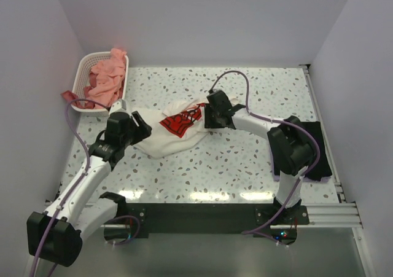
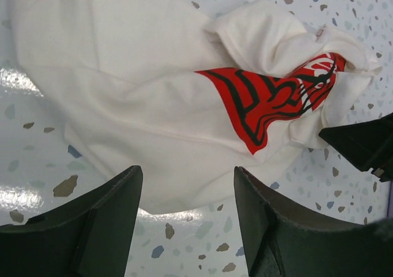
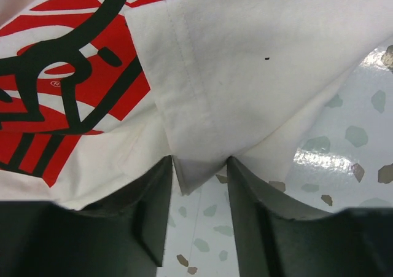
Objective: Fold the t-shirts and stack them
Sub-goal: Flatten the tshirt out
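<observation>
A cream-white t-shirt with a red square logo (image 1: 175,129) lies crumpled in the middle of the table. My left gripper (image 1: 140,129) is at its left edge, open and empty; in the left wrist view the shirt's hem (image 2: 141,105) lies just ahead of the open gripper (image 2: 187,194). My right gripper (image 1: 210,116) is at the shirt's right side, closing, with a sleeve corner (image 3: 196,172) hanging between its fingertips (image 3: 161,172). Salmon-pink t-shirts (image 1: 107,77) fill the basket. A black t-shirt (image 1: 318,149) lies at the right edge. A lilac one shows beneath it.
The white perforated basket (image 1: 86,62) stands at the back left corner, with pink cloth hanging over its near rim. White walls close in the left, back and right. A metal rail (image 1: 322,117) runs along the table's right edge.
</observation>
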`<action>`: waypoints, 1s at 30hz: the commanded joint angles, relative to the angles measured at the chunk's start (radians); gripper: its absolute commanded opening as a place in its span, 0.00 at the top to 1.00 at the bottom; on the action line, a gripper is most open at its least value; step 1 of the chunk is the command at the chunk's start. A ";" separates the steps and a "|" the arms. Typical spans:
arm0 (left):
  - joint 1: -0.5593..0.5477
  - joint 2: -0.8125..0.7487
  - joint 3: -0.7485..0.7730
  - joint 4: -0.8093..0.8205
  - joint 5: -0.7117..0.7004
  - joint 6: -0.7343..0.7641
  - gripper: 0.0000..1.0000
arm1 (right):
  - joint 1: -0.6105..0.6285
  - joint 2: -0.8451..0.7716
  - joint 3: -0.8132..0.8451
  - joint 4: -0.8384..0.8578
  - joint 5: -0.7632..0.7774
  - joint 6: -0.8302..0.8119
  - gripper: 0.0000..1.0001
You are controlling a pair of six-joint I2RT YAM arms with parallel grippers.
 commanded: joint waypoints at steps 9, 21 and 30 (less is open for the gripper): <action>0.007 -0.078 -0.152 -0.073 -0.091 -0.135 0.46 | 0.005 -0.099 0.113 -0.094 0.075 -0.037 1.00; 0.009 0.098 -0.169 0.175 -0.044 -0.089 0.31 | -0.058 -0.317 0.156 -0.178 0.125 -0.066 1.00; 0.009 0.353 -0.037 0.253 -0.073 -0.066 0.63 | -0.192 -0.450 0.172 -0.218 0.089 -0.064 1.00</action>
